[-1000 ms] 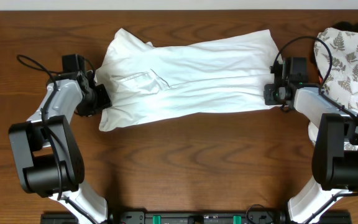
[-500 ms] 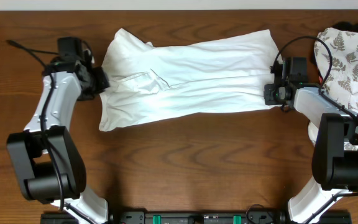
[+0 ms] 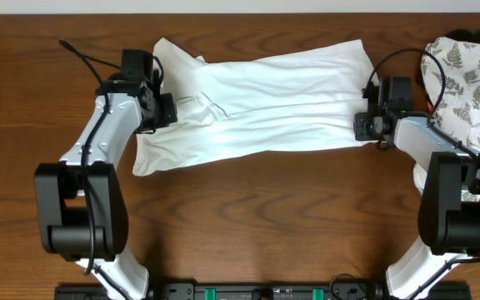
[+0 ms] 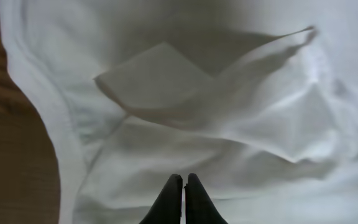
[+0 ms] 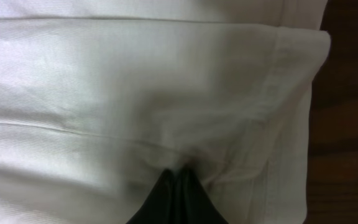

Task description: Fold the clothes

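The white T-shirt lies spread on the wooden counter, long from left to right, with some folds and wrinkles. It is in the far half of the counter, between the two arms. The left claw is above the left part of the T-shirt, near a loose flap of fabric. Its two fingers are clenched together, and no cloth shows between the tips in the left wrist view. The right claw is at the right edge of the T-shirt. It is clenched too, and the fabric gathers in small wrinkles at its tips, so it pinches the T-shirt there. A fern-print cloth lies at the far right corner, apart from the T-shirt.
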Action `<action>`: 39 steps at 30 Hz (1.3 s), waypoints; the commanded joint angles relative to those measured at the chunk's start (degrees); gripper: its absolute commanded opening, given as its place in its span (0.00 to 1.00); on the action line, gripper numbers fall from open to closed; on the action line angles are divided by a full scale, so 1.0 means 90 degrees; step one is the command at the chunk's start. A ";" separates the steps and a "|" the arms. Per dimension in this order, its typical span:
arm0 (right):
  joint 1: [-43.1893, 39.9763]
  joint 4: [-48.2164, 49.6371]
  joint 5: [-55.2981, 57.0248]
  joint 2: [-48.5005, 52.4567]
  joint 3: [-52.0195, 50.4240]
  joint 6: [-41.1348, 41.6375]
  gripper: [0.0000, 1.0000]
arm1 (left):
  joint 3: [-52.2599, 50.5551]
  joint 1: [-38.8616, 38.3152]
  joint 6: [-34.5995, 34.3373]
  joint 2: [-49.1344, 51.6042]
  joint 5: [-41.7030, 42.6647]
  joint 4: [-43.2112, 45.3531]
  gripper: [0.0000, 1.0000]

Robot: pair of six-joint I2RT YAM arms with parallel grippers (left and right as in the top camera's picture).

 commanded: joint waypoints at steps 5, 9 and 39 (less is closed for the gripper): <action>-0.0075 -0.0080 0.0257 0.0413 -0.0141 -0.0058 0.06 | 0.0058 0.0007 0.0134 0.0442 -0.0182 0.0090 0.06; -0.0075 -0.0083 0.0255 0.0413 -0.0141 -0.0058 0.06 | 0.0058 0.0007 0.0134 0.0753 -0.0182 0.0289 0.06; -0.0075 -0.0080 0.0255 0.0413 -0.0141 -0.0058 0.06 | 0.0464 0.0007 0.0104 0.0712 0.0036 0.1345 0.08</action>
